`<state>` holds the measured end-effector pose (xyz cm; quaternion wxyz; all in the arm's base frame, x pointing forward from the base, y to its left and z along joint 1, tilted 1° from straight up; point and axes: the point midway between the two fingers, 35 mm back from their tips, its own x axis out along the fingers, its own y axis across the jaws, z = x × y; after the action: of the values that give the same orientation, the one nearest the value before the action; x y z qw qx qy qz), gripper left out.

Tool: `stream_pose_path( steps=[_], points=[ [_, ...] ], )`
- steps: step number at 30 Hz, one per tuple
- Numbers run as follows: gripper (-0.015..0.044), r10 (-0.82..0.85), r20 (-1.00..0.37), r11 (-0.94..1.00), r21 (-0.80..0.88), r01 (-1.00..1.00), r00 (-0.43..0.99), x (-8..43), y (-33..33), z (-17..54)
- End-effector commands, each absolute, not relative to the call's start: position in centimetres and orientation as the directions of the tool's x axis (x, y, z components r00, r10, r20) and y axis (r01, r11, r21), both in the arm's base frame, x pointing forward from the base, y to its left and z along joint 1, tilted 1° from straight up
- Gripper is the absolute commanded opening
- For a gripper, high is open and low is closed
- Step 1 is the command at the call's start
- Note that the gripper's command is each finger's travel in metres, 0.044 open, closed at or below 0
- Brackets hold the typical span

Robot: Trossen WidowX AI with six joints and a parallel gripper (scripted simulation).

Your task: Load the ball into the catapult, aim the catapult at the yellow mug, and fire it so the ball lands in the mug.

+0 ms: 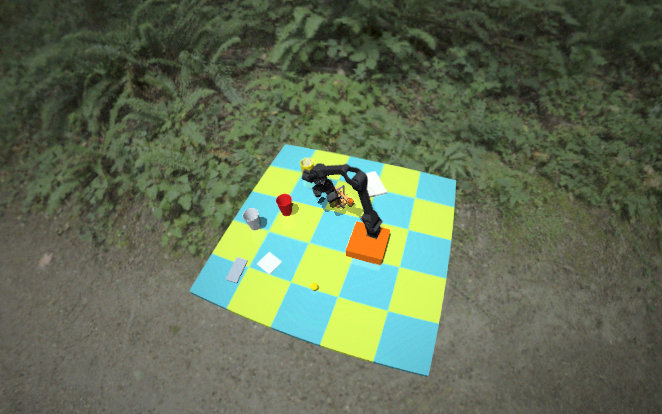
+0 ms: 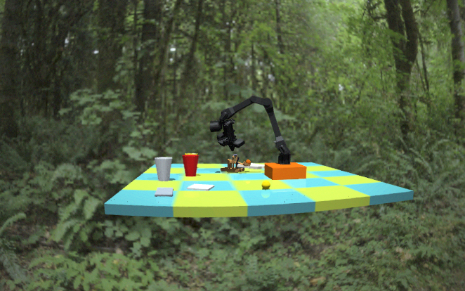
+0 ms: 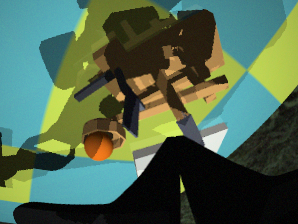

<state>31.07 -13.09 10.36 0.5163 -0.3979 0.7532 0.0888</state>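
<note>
The brown wooden catapult (image 1: 342, 197) (image 2: 232, 169) (image 3: 186, 98) stands on the checkered board, partly behind the gripper in the top view. The orange ball (image 1: 350, 201) (image 2: 248, 162) (image 3: 98, 148) sits in the round cup at the end of the catapult's arm. The yellow mug (image 1: 306, 163) stands near the board's far left corner. In the exterior view only its rim (image 2: 190, 153) shows, behind the red cup. My black gripper (image 2: 232, 148) (image 3: 176, 140) is shut and empty. It points down above the catapult and touches nothing that I can see.
A red cup (image 1: 284, 205) (image 2: 190, 165) and a grey cup (image 1: 252, 218) (image 2: 163, 169) stand on the left. A small yellow ball (image 1: 314, 286) (image 2: 265, 185) lies nearer the front. A white slab (image 1: 376, 184) lies beyond the catapult. The arm stands on an orange block (image 1: 367, 244) (image 2: 285, 171).
</note>
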Motion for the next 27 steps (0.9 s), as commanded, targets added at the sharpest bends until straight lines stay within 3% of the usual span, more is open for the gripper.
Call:
stream_pose_path(
  steps=[1, 12, 27],
  points=[
    [0.0, -0.544, -0.815, 0.598, -0.213, -0.773, -0.197, 29.0, -12.4, 9.9],
    [0.0, -0.638, -0.721, 0.416, -0.028, -0.909, -0.27, 24.4, -11.2, 9.3],
    [0.0, -0.639, -0.72, 0.413, -0.025, -0.91, -0.271, 24.6, -11.2, 8.1]
  ],
)
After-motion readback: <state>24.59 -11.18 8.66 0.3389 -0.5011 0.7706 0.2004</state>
